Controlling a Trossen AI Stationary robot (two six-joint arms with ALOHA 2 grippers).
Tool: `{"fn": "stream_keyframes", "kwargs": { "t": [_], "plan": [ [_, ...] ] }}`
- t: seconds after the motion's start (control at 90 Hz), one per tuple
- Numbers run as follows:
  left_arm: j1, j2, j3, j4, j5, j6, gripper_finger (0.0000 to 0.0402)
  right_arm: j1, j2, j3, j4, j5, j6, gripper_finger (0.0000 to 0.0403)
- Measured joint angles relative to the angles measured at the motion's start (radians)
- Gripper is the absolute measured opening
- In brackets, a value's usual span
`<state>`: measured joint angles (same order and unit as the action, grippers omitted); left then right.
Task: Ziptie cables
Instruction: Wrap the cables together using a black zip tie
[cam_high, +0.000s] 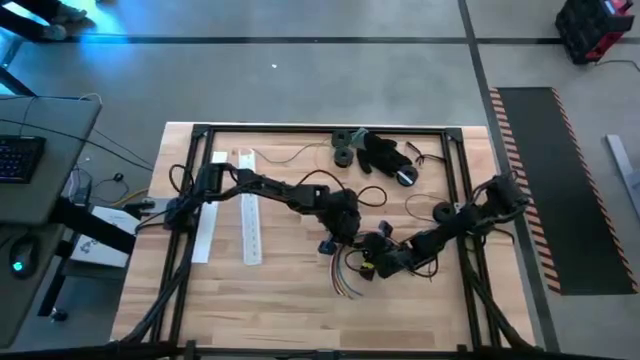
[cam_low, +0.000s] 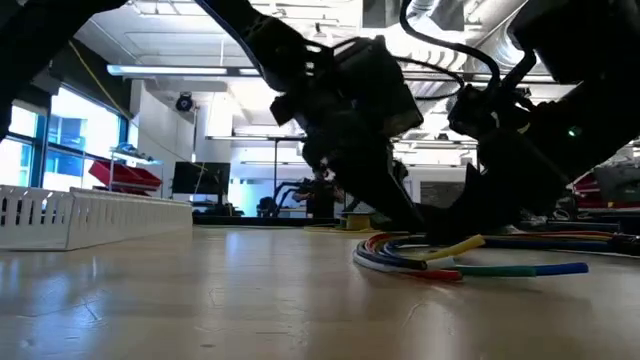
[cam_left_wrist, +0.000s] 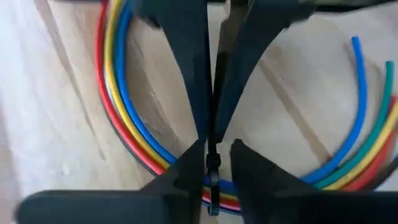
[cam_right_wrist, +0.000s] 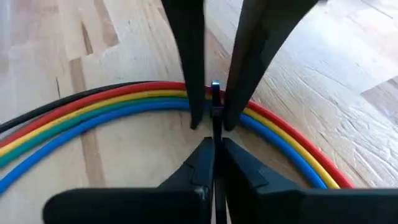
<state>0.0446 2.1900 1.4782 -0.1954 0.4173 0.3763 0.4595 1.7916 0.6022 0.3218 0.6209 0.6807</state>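
Both grippers over cables (cam_right_wrist: 124, 99) mid-table (cam_high: 260, 300), left gripper (cam_left_wrist: 214, 140) fingers open around black ziptie, right gripper (cam_right_wrist: 214, 143) fingers pinched on it

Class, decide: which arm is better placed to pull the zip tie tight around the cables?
Probably the right gripper: its fingers pinch the black zip tie strap crossing the cables. The left gripper only straddles them.
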Motion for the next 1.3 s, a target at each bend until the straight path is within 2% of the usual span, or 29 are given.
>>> {"fn": "stream_keyframes", "kwargs": {
  "t": [0.133, 0.311, 0.478, 0.678, 0.856, 1.011, 1.3],
  "plan": [
    [-0.004, -0.003, 0.0, -0.002, -0.002, 0.065, 0.0118, 0.0, 0.0, 0.0, 0.0, 0.0, 0.0, 0.0002],
    [-0.022, -0.003, 0.0, -0.001, -0.041, 0.115, 0.012, 0.0, 0.0, 0.0, 0.0, 0.0, 0.0, 0.0001],
    [-0.035, 0.008, 0.0, 0.001, -0.051, 0.104, 0.0094, 0.0, 0.0, 0.0, 0.0, -0.002, 0.0, 0.0],
    [-0.044, 0.019, 0.0, 0.002, -0.105, 0.064, 0.0047, 0.0, 0.0, 0.0, 0.0, -0.003, 0.0, 0.0],
    [-0.045, 0.018, 0.0, 0.004, -0.109, 0.045, 0.0009, 0.0, 0.0, 0.0, -0.003, -0.012, 0.008, 0.0],
    [-0.045, 0.005, 0.0, -0.005, -0.109, 0.044, 0.0008, 0.019, -0.002, -0.001, -0.009, -0.014, 0.081, 0.0],
    [-0.024, -0.004, 0.003, -0.036, -0.101, 0.037, 0.0009, 0.132, -0.007, -0.082, -0.037, 0.066, 0.361, 0.0001]
  ]
}}
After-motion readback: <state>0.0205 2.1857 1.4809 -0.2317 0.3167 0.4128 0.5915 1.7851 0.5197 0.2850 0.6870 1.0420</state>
